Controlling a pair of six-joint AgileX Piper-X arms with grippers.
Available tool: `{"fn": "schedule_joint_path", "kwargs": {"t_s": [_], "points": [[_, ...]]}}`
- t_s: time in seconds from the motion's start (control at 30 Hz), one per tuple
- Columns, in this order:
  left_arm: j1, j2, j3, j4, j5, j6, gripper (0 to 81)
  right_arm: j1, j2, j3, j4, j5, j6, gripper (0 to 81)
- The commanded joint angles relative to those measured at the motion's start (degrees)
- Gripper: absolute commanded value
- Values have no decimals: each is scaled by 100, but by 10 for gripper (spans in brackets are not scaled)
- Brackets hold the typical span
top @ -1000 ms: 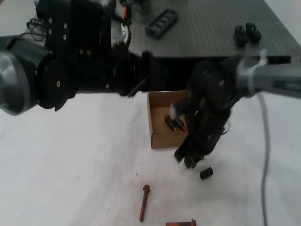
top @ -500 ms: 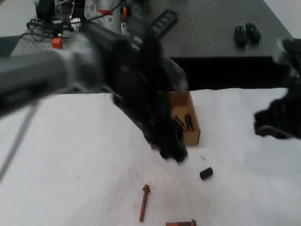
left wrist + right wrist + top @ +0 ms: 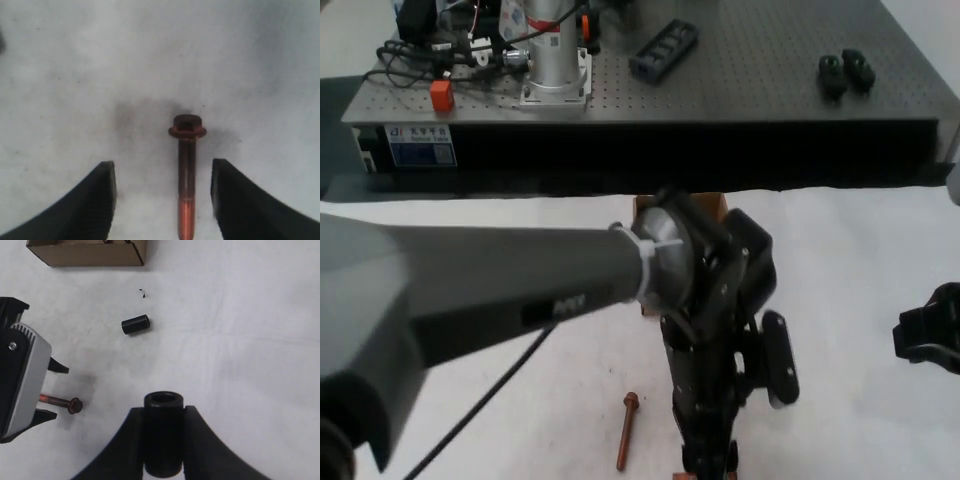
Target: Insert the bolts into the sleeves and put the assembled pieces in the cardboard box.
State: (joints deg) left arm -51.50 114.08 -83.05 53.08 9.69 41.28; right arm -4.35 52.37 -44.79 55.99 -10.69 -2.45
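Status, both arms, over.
Left gripper open, jaws straddling the bolt. Right gripper shut on a sleeve. Second sleeve lies loose, clear of both.

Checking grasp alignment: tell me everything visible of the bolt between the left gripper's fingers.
The bolt is copper-coloured metal with a flanged hex head and a straight shank, brighter toward its tip. It lies flat on the white cloth, between the open fingers of the left gripper, nearer one finger. Neither finger touches it.
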Motion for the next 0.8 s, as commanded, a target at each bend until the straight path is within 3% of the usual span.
{"fn": "schedule_joint_path", "kwargs": {"t_s": [0.0, 0.13, 0.3, 0.77], "points": [[-182, 113, -88, -33, 116, 119, 411, -20, -73, -10, -25, -64, 34, 25], [-265, 257, -88, -33, 79, 119, 385, -20, -73, -10, -25, -64, 34, 25], [-270, 335, -88, -25, 107, 70, 263, -20, -73, -10, -25, -64, 34, 25], [-270, 557, -88, 22, -82, -366, 258, -20, -73, -10, -25, -64, 34, 25]]}}
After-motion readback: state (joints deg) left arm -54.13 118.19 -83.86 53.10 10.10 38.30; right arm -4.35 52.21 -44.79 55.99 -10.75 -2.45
